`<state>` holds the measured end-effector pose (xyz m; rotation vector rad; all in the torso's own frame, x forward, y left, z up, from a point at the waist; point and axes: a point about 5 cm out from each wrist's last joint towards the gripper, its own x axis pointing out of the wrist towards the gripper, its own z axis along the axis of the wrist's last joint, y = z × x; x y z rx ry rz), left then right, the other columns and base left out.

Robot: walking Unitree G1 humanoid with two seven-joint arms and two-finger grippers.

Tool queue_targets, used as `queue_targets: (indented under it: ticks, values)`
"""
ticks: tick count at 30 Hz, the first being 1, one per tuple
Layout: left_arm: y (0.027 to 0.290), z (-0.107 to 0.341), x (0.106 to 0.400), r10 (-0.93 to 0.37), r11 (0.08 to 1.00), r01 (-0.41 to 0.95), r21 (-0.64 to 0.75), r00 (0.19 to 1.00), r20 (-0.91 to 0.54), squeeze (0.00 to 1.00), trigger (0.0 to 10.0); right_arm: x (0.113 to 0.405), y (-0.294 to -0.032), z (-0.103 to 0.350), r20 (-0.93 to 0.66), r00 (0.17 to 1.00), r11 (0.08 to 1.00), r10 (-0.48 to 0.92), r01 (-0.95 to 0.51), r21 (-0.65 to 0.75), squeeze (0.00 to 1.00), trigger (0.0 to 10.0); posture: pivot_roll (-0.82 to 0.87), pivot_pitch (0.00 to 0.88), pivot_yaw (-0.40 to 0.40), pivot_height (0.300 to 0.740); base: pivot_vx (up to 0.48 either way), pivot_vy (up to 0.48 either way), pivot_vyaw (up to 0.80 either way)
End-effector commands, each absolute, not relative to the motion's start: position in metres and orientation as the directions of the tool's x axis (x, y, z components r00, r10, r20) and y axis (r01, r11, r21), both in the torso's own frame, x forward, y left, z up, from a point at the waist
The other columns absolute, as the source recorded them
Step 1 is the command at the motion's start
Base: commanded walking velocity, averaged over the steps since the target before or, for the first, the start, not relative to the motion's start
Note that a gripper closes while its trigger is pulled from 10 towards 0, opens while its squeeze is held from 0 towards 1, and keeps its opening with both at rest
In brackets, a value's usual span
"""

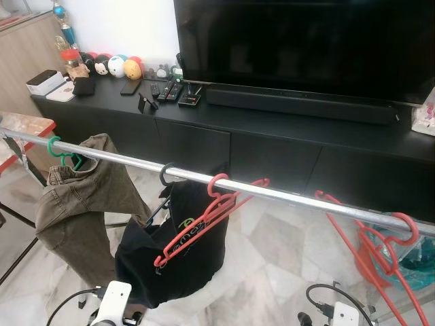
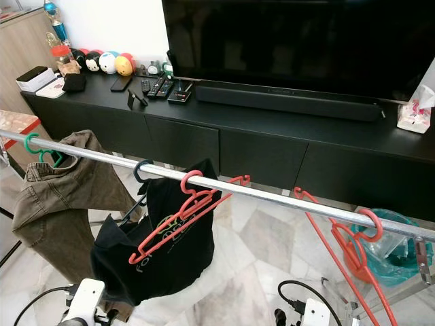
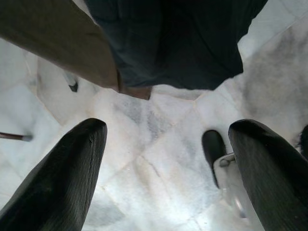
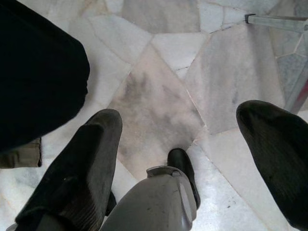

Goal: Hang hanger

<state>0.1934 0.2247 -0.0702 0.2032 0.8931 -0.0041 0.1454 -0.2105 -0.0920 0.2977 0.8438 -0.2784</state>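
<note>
A metal rail (image 1: 292,197) runs across in front of me, sloping down to the right. A red hanger (image 1: 204,221) hooks over its middle and lies tilted against a black T-shirt (image 1: 170,261) on a dark hanger. Further left, olive trousers (image 1: 81,204) hang from a green hanger (image 1: 60,153). Another red hanger dangles at the rail's right end. Both arms hang low below the rail, the left arm (image 1: 112,302) and the right arm (image 1: 343,314). My left gripper (image 3: 168,127) is open over the marble floor, holding nothing. My right gripper (image 4: 182,113) is also open and holds nothing.
Behind the rail stands a long black TV console (image 1: 285,142) with a large TV (image 1: 306,41), a soundbar (image 1: 299,105), remotes and plush toys (image 1: 115,66). A teal bag (image 2: 401,248) sits at the right. A rack leg (image 4: 276,21) crosses the floor near my right gripper.
</note>
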Motion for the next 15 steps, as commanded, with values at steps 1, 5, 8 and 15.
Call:
queue_targets:
  ticks: [1, 5, 8, 15]
  values:
    - [0.2241, -0.0715, 0.1924, 0.086, 0.99, 0.032, 0.134, 0.62, -0.78, 0.0, 10.0, 0.144, -0.2098, -0.0928, -0.769, 0.627, 0.917, -0.126, 0.369, 0.15, 0.0, 10.0, -0.05, 0.0, 0.056, 0.74, 0.0, 0.0, 0.0]
    - [0.2159, -0.0731, 0.1934, 0.056, 0.994, 0.042, 0.104, 0.616, -0.786, 0.0, 10.0, 0.1448, -0.2065, -0.0933, -0.771, 0.627, 0.921, -0.112, 0.357, 0.156, 0.0, 10.0, -0.06, 0.0, 0.06, 0.74, 0.0, 0.0, 0.0]
    - [0.2141, -0.0742, 0.1922, 0.05, 0.993, 0.052, 0.103, 0.608, -0.792, 0.0, 10.0, 0.1448, -0.205, -0.0935, -0.771, 0.627, 0.923, -0.109, 0.351, 0.155, 0.0, 10.0, -0.06, 0.0, 0.062, 0.74, 0.0, 0.0, 0.0]
    - [0.2164, -0.0759, 0.1883, 0.062, 0.993, 0.042, 0.109, 0.599, -0.798, 0.0, 10.0, 0.1381, -0.2057, -0.0961, -0.789, 0.606, 0.928, -0.106, 0.345, 0.14, 0.0, 10.0, -0.06, 0.0, 0.064, 0.74, 0.0, 0.372, 0.26]
